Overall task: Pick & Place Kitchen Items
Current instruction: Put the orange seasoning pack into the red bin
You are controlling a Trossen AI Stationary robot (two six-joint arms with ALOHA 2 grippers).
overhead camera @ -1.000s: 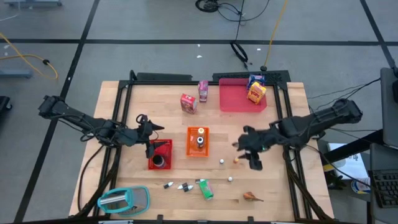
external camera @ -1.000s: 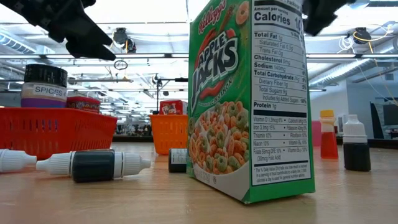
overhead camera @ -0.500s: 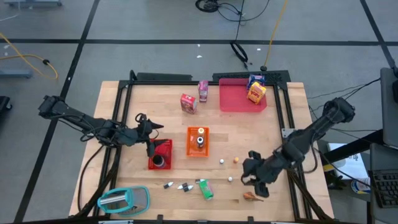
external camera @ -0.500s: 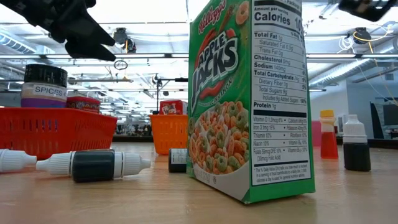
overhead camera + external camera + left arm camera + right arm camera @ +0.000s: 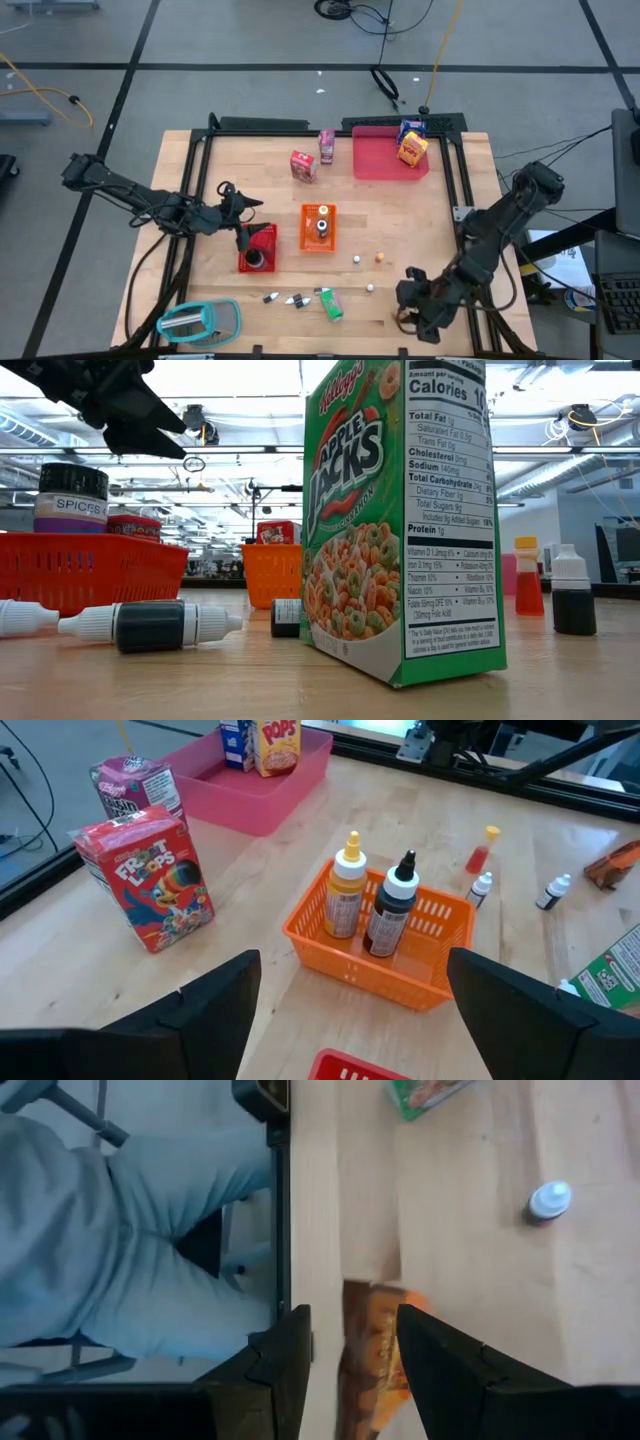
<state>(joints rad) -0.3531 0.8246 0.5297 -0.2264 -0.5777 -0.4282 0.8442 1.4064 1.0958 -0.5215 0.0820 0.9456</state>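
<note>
Small brown-orange toy food item (image 5: 372, 1355) lies on the wooden desk (image 5: 400, 225) below our right fingers (image 5: 355, 1365), which are still well above the desk, part open and not yet gripping. Our left fingers (image 5: 350, 1010) spread wide, empty, before the orange plastic basket (image 5: 385, 955).

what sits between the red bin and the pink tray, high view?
In the high view, the orange bin with two bottles lies roughly midway between the red bin and the pink tray. The Froot Loops box stands just off that line.
</note>
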